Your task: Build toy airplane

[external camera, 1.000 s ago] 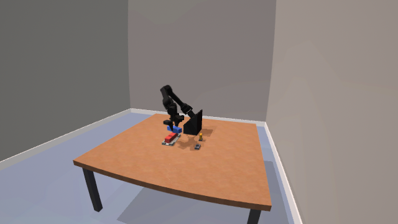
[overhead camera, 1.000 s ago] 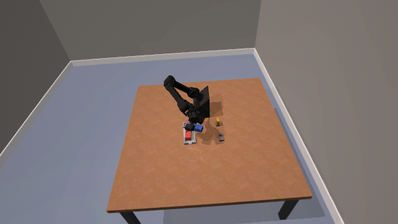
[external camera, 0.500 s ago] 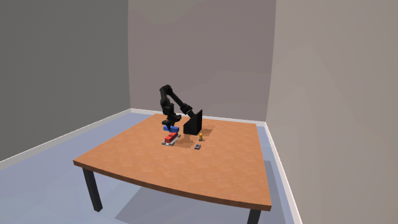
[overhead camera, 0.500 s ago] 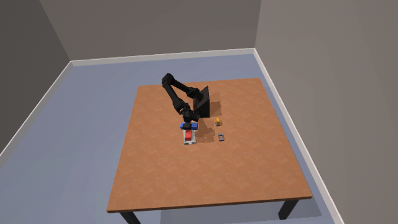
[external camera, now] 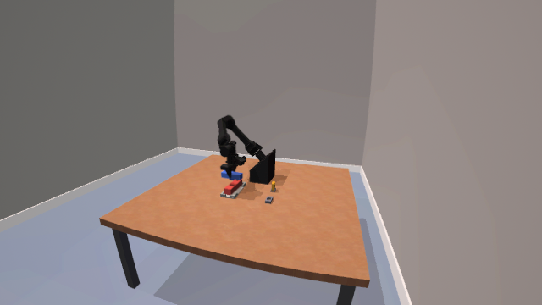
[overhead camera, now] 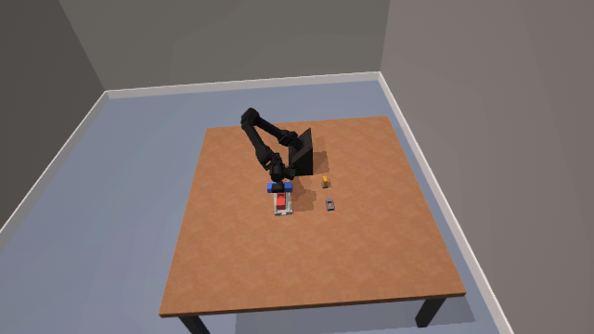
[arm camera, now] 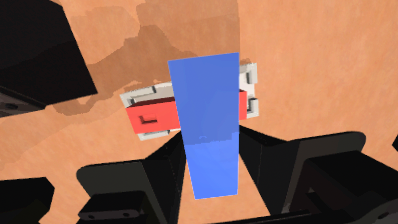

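Observation:
The red fuselage (overhead camera: 280,202) (external camera: 231,188) (arm camera: 165,116) lies in the pale grey cradle (overhead camera: 290,211) (external camera: 224,196) (arm camera: 253,74); a small socket shows near one end in the wrist view. My gripper (overhead camera: 278,186) (external camera: 231,174) (arm camera: 208,129) is shut on the blue wing (overhead camera: 289,186) (external camera: 238,176) (arm camera: 205,90) near its middle. The wing is held crosswise above the fuselage and hides part of it and its wing socket in the wrist view. The wing's tab is not visible. The yellow tail fin (overhead camera: 325,179) (external camera: 273,185) stands upright in a small grey holder, apart from the cradle.
An empty grey rectangular holder (overhead camera: 329,204) (external camera: 269,200) lies on the wooden table (overhead camera: 316,260) (external camera: 254,229) in front of the tail fin. The arm's black wedge-shaped base (overhead camera: 303,158) (external camera: 263,173) stands behind the parts.

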### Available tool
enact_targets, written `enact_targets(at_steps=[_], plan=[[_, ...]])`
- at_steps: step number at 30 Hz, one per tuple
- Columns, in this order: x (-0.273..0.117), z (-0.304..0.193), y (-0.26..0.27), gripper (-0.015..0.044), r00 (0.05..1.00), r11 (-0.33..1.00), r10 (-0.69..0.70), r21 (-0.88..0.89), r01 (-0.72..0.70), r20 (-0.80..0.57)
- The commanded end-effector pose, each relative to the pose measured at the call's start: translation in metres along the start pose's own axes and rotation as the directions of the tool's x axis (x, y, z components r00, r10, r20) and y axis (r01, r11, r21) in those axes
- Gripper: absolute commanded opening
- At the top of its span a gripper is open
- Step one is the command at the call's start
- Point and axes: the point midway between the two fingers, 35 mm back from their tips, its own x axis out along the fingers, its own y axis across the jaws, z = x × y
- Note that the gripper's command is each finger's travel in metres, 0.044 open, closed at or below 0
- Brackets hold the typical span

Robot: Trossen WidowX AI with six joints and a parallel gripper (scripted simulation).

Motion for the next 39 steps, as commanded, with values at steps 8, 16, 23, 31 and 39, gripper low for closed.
enact_targets(at_steps=[8,16,23,31,39], plan=[[0.0,-0.001,0.0,0.0197,1.0,1.0,-0.001,-0.007,0.001,-0.006],[0.008,-0.002,0.0,0.0197,1.0,1.0,-0.001,-0.006,0.001,-0.006],[0.019,-0.002,-0.001,0.0197,1.0,1.0,-0.001,-0.006,0.001,-0.006],[0.032,-0.002,0.0,0.0197,1.0,1.0,-0.001,-0.006,0.001,-0.007],[0.04,-0.003,0.0,0.0197,1.0,1.0,-0.001,-0.007,0.001,-0.008]])
